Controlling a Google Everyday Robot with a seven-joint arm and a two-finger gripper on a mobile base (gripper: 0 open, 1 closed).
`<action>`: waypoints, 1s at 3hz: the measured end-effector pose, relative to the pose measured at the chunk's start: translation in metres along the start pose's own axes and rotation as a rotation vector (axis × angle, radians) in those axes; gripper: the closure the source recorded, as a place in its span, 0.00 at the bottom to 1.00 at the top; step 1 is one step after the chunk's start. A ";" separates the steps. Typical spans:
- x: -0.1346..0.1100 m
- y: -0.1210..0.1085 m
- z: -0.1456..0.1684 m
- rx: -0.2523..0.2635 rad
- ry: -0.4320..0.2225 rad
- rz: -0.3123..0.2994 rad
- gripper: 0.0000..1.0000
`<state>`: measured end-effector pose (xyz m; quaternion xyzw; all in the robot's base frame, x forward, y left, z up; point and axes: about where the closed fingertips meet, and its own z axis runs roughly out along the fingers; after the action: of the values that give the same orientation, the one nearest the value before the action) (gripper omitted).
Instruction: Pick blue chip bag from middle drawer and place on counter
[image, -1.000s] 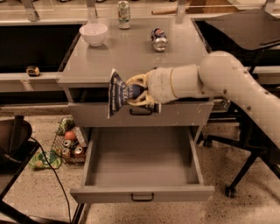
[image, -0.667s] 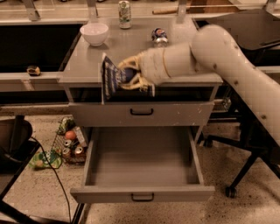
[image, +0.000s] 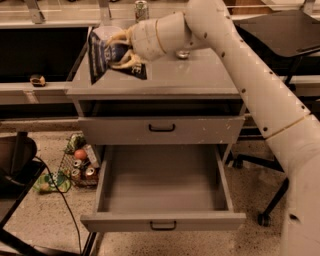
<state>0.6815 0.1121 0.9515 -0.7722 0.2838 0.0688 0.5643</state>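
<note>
My gripper (image: 121, 51) is shut on the blue chip bag (image: 101, 64), a dark blue foil bag with white lettering. It holds the bag upright over the left part of the grey counter (image: 200, 76), just above or touching the top; I cannot tell which. The middle drawer (image: 163, 221) stands pulled out below, and its grey inside shows nothing in it. My white arm reaches in from the right.
A closed taller-fronted drawer (image: 161, 130) sits above the open one. A white bowl (image: 106, 32), an upright can (image: 141, 8) and a lying can (image: 182, 54) are on the counter. A wire basket of cans (image: 80, 167) and a black chair (image: 15, 160) stand on the left floor. A chair base (image: 265, 212) is at the right.
My gripper has lifted the blue chip bag up and to the left, from in front of the closed drawer to over the left of the counter.
</note>
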 end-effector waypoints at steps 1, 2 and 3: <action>0.019 -0.042 0.015 0.066 0.011 0.027 1.00; 0.045 -0.061 0.026 0.106 0.039 0.078 0.82; 0.064 -0.068 0.034 0.123 0.047 0.121 0.58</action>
<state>0.7769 0.1339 0.9683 -0.7189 0.3467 0.0671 0.5987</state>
